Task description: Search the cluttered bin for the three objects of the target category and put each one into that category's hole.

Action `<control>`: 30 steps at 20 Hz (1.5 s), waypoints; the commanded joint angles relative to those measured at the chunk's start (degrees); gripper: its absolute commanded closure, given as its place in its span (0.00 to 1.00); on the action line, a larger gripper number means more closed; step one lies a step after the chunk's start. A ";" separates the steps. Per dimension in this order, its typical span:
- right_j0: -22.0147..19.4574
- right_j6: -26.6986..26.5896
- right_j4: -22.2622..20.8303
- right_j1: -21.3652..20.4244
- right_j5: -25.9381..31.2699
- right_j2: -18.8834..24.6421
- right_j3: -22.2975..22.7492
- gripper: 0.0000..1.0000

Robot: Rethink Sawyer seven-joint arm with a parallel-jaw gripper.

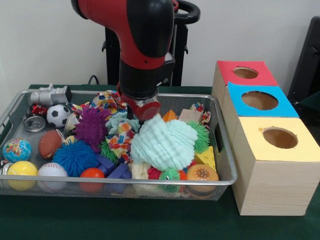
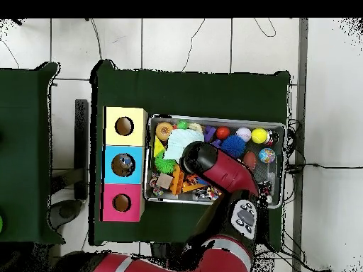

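The tool sits low in the wire bin, pressed behind a pale mint, ribbed cloth heaped amid balls and spiky toys; whether it is clenched cannot be told. Beside the bin stand red, blue and yellow holes.

The red and black arm comes down steeply from above, its thick red elbow bent over a black wrist section. The gripper hangs at the low end, red-tipped and pointing down; whether it is open cannot be told. In the overhead view the arm reaches diagonally, clearly bent at its joints
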 commanded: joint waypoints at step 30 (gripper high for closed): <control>-8.73 -8.41 -24.67 8.21 -13.40 -1.79 -3.04 1.00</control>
